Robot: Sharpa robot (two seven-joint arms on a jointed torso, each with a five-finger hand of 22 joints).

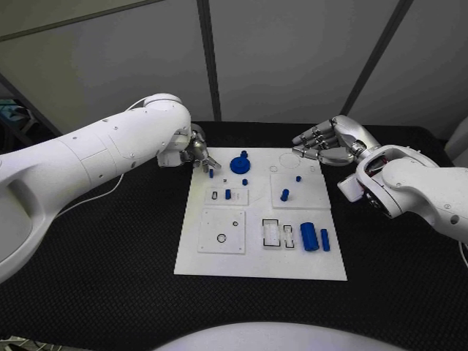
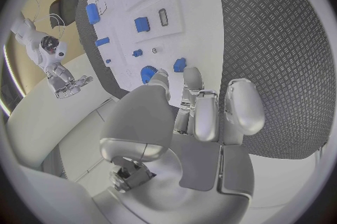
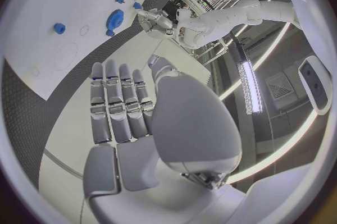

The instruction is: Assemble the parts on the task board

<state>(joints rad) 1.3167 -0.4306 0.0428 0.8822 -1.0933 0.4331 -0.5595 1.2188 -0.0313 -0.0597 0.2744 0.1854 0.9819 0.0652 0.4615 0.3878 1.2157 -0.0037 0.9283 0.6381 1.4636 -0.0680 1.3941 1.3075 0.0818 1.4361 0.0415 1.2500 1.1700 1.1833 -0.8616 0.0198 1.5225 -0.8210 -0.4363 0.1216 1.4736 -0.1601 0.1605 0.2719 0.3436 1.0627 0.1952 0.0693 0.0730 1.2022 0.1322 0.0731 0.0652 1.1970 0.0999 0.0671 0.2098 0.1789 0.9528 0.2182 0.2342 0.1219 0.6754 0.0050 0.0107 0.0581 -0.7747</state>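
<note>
The white task board [image 1: 260,252] lies mid-table. My left hand [image 1: 195,153] hangs over its far left corner, fingertips [image 2: 191,77] right at a small blue peg [image 1: 210,172] standing by the board's edge; whether they pinch it I cannot tell. A blue round knob [image 1: 240,162] stands just beside the peg. My right hand [image 1: 329,142] hovers over the far right corner, fingers apart, holding nothing. Small blue pegs [image 1: 284,195] stand near the board's middle. A thick blue cylinder [image 1: 310,236] and a thin blue bar [image 1: 325,239] lie at the near right.
Raised white plates [image 1: 221,231] with holes and rectangular slots [image 1: 270,232] sit on the board's near half. Black textured matting [image 1: 107,241] surrounds the board on all sides. A thin cable [image 1: 86,197] runs on the mat under my left arm.
</note>
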